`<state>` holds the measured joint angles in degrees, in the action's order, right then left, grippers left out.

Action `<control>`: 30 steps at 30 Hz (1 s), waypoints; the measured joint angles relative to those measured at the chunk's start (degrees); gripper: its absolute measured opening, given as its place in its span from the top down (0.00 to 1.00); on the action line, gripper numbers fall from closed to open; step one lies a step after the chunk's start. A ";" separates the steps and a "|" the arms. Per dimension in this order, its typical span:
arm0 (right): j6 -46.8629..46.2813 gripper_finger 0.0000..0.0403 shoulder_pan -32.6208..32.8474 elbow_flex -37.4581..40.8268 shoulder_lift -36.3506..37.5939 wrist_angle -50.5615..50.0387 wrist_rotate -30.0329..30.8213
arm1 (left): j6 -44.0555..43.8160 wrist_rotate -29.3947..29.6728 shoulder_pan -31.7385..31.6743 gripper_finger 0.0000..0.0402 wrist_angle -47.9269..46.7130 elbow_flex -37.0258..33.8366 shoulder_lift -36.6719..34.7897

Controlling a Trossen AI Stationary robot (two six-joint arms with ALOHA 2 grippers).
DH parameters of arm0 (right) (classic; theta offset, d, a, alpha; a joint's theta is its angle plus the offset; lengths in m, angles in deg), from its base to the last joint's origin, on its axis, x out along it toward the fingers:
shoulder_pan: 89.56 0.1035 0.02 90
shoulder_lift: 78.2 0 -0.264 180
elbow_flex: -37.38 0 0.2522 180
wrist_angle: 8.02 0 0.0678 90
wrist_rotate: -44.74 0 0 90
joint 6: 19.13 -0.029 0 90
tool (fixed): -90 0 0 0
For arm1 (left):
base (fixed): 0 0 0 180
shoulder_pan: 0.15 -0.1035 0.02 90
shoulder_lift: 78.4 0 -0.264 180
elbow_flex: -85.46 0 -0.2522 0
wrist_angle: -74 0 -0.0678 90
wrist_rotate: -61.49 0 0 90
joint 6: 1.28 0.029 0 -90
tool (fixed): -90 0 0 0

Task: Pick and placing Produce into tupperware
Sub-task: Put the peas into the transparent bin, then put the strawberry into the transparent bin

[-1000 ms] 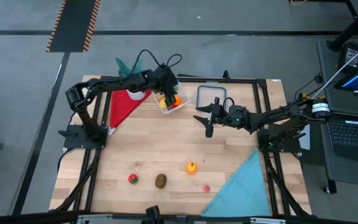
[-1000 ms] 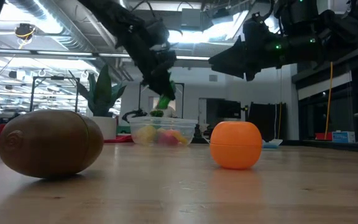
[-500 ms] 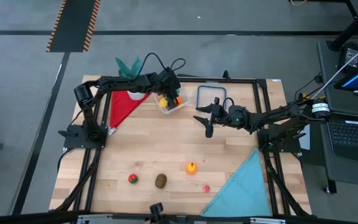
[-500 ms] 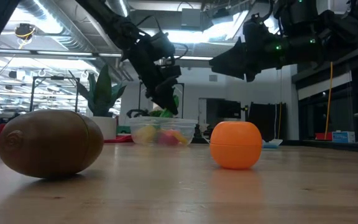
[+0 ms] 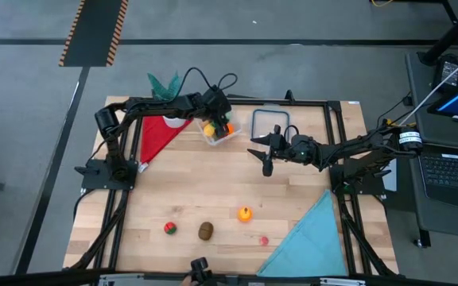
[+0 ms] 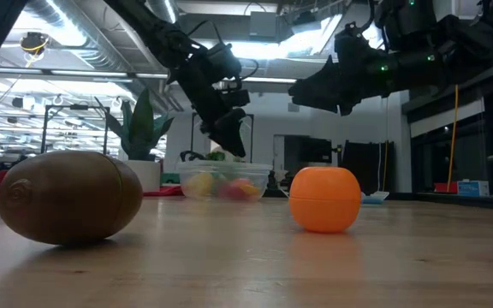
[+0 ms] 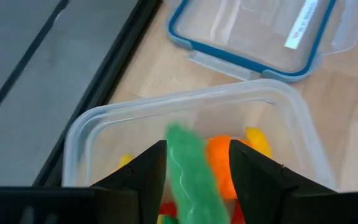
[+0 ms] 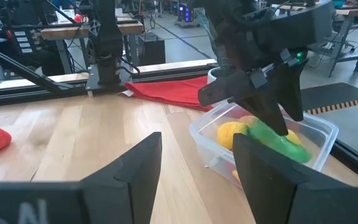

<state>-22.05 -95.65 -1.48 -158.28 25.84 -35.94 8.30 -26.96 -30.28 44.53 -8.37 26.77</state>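
The tupperware is a clear squarish container at the far middle of the table, and it holds yellow, orange and red produce. My left gripper hangs open just above it. A green piece lies slanted on the pile below the fingers, and it shows blurred between them in the left wrist view. My right gripper hovers open to the container's right, above bare table. An orange fruit, a brown one, a red one and a pink one rest on the near table.
A flat clear lid with a blue-grey rim lies right of the tupperware. A red cloth lies at far left and a blue cloth at the near right corner. A potted plant stands beyond the red cloth.
My left gripper has shifted a little over the tupperware. The green piece, which was up between its fingertips, has dropped onto the produce in the container's mouth. My right gripper has kept still.
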 joint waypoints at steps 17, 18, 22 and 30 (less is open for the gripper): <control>0.39 0.50 0.00 0.00 0.00 -0.36 0.01 | 2.73 0.46 1.86 0.63 -2.05 0.00 -1.24; 0.44 0.50 0.00 0.00 0.00 -0.35 -0.01 | 2.89 0.37 2.26 0.63 -2.98 -0.05 -1.64; 0.53 0.50 0.02 0.00 -0.02 0.76 -0.01 | 3.10 0.33 4.89 0.63 -3.20 -0.39 -3.33; 5.96 0.50 0.87 -0.09 0.25 3.01 -3.61 | 0.00 0.18 10.64 0.62 2.79 -12.93 -17.52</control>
<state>-16.09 -94.78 -1.57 -158.03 28.85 -39.55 8.30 -26.78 -19.63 47.32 -21.30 9.25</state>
